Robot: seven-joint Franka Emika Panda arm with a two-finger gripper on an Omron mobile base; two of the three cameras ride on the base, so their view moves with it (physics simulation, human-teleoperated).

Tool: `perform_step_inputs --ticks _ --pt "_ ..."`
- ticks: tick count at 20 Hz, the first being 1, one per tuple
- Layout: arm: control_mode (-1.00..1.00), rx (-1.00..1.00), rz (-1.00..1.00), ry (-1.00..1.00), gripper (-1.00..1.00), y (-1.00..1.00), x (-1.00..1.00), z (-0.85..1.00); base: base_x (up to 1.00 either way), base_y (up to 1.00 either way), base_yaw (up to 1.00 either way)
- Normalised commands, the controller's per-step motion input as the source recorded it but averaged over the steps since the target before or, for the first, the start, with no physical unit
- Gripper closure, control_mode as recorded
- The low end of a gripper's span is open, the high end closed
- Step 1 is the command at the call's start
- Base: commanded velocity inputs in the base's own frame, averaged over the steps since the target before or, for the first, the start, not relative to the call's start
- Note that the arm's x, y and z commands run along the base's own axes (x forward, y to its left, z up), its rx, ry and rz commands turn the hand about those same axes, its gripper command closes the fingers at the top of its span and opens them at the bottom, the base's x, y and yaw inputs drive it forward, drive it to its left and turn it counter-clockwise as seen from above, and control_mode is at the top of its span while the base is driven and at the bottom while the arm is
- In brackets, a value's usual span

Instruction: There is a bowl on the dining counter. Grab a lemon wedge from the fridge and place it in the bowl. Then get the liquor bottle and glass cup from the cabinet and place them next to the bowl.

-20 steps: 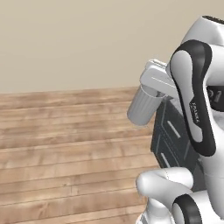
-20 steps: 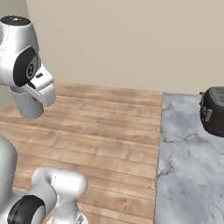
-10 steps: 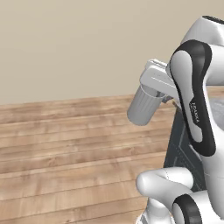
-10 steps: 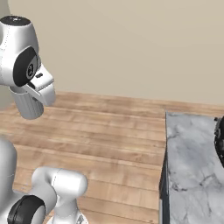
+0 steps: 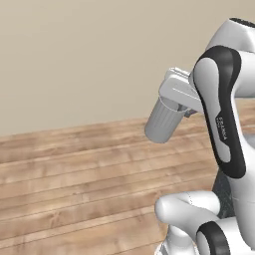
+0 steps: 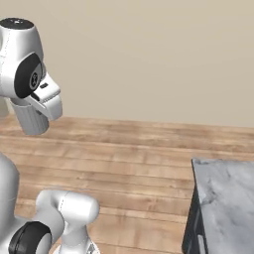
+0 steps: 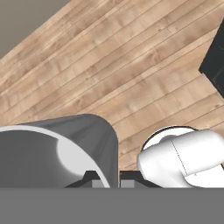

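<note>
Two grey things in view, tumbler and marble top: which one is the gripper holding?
The grey translucent cylindrical tumbler, its wall pinched between the tips of the shut gripper; the grey-white marble counter top sits apart, untouched.

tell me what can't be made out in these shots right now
- Dining counter: cut by the right and bottom edges in the right base view; its far end stays unseen.
- Glass cup: base cut by the grey band in the hand view.
- Gripper: only the fingertips show, pinching the cup wall.

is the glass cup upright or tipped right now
Tipped. In the left base view the glass cup hangs slanted from the pincer, its closed bottom pointing down-left toward the wooden floor.
</note>
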Motion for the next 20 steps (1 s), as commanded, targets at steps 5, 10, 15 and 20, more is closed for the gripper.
perform_step_inputs --ticks 5,10,15,20 --pt "1.00 0.00 0.00 0.00 1.00 0.00 0.00 0.00 1.00 0.48 -0.38" --pt "1.00 0.00 0.00 0.00 1.00 0.00 0.00 0.00 1.00 0.44 -0.44" --pt "1.00 0.00 0.00 0.00 1.00 0.00 0.00 0.00 1.00 0.36 -0.52" --pt "1.00 0.00 0.00 0.00 1.00 0.00 0.00 0.00 0.91 0.46 -0.57"
